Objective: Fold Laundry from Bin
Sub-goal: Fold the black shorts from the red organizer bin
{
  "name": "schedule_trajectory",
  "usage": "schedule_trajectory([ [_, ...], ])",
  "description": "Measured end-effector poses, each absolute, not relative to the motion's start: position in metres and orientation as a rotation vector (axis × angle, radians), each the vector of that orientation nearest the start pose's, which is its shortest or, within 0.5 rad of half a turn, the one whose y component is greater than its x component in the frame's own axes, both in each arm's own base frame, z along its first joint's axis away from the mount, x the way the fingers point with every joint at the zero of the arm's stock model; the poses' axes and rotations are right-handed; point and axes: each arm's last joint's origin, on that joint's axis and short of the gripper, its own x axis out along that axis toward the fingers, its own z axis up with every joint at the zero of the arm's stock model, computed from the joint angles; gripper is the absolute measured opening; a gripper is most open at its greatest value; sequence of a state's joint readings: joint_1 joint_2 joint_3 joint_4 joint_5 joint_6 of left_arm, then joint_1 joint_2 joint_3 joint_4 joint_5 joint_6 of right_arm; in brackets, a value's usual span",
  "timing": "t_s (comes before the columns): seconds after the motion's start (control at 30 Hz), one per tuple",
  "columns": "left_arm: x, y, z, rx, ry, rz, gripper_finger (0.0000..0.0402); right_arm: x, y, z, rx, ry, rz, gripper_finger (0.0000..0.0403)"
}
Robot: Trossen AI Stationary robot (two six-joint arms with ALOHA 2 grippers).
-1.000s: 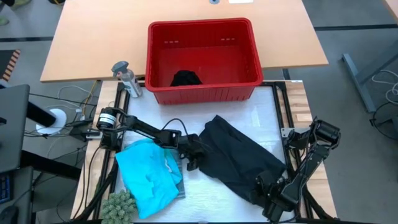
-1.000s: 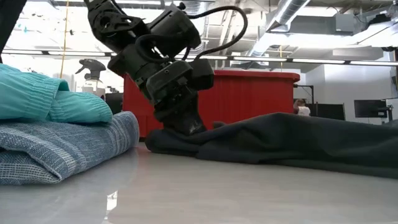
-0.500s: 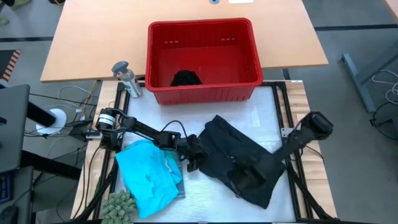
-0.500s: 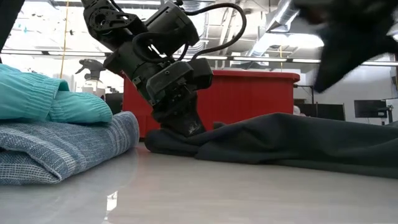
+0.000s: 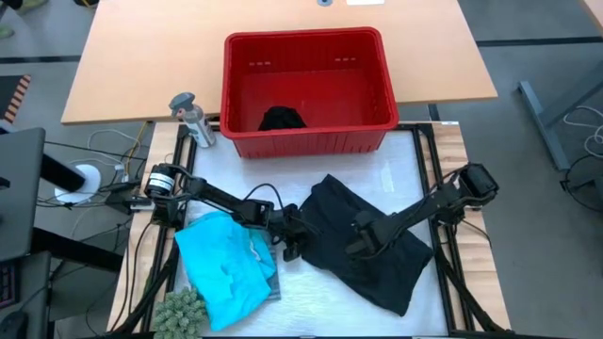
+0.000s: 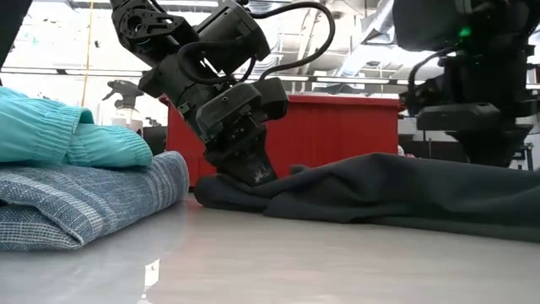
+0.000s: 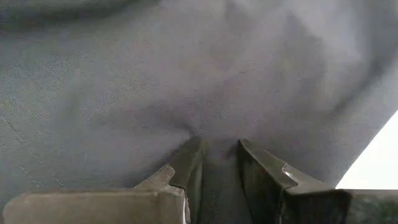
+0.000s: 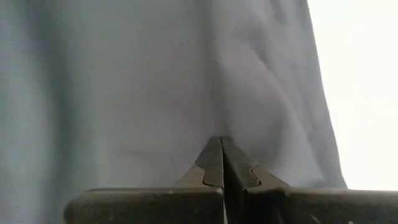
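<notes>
A black garment lies spread flat on the white table top, and also shows in the low view. My left gripper is shut on its left edge. My right gripper is over the garment's middle with its fingers shut and nothing between them. A turquoise garment lies folded on a blue-grey striped one at the near left. The red bin stands at the far side with another black garment on its floor. My left gripper pinches the black garment's left edge between its two fingers, and the cloth puckers toward them. The fingers slant down from the table's left. The garment rests on the table. My right gripper's shut fingertips point down at the garment's middle; I cannot tell whether they touch it.
A small grey bottle stands left of the bin. A green spiky ball sits at the near left corner. Bare white table shows between the bin and the black garment.
My right gripper has moved from the garment's near right end toward the table's left and far side, to over the garment's middle. My left gripper has kept its hold on the left edge.
</notes>
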State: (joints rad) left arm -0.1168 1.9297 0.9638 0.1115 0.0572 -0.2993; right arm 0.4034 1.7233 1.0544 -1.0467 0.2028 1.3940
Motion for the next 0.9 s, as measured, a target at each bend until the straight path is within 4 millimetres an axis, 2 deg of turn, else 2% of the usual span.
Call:
schedule_trajectory([
  [0.27, 0.361, -0.044, 0.109, -0.218, 0.882, -0.018, 0.0091, 0.233, 0.094, 0.173, 0.488, 1.484, -1.182, 0.0014],
  [0.37, 0.361, -0.044, 0.109, -0.218, 0.883, -0.018, 0.0091, 0.233, 0.093, 0.177, 0.459, 1.503, -1.174, 0.0014],
  [0.5, 0.361, -0.044, 0.109, -0.217, 0.883, -0.018, 0.0091, 0.246, 0.103, 0.201, 0.468, 1.361, -1.077, 0.0014],
  [0.63, 0.361, -0.044, 0.109, -0.217, 0.883, -0.018, 0.0091, 0.251, 0.114, 0.219, 0.483, 1.255, -1.066, 0.0014],
  [0.77, 0.361, -0.044, 0.109, -0.218, 0.884, -0.018, 0.0091, 0.246, 0.129, 0.214, 0.535, 1.311, -1.002, 0.0015],
  [0.9, 0.361, -0.044, 0.109, -0.228, 0.885, -0.022, 0.0091, 0.23, 0.149, 0.204, 0.571, 1.351, -1.002, 0.0015],
])
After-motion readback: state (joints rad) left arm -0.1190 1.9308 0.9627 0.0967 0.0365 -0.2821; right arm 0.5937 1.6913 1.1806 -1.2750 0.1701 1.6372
